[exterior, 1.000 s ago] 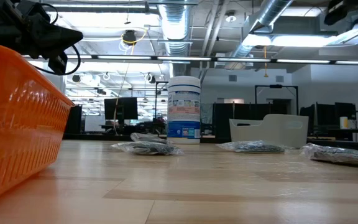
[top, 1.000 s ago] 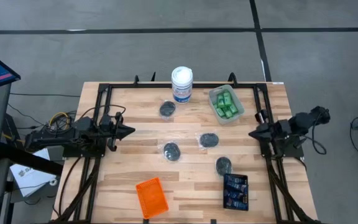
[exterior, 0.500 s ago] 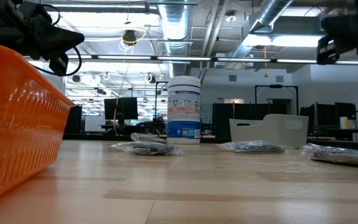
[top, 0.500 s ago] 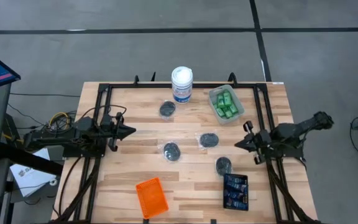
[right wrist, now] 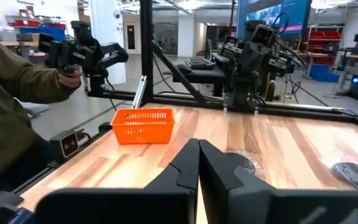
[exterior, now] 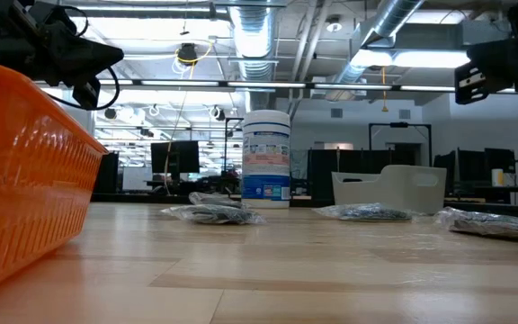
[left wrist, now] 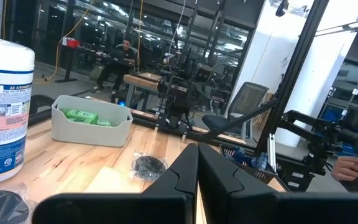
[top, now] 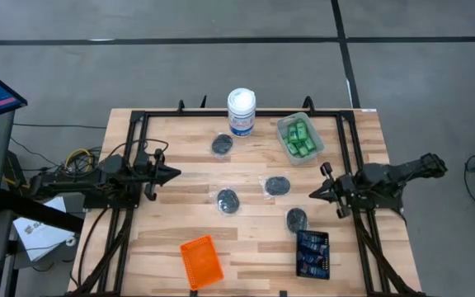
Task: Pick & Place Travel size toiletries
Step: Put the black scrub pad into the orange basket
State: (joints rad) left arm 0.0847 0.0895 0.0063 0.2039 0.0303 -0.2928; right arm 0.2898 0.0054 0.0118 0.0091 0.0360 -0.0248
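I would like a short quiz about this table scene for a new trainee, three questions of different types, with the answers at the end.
1. True or false: the green bottles lie in the orange basket.
2. How many wrapped dark pucks lie loose on the table?
3. Which holds the dark blue tubes? A) clear tray B) black tray C) orange basket

Key
1. False: they lie in the clear tray beside the white wipes canister.
2. Four.
3. B: the black tray, near the right gripper. Both it and the left gripper are shut and empty.
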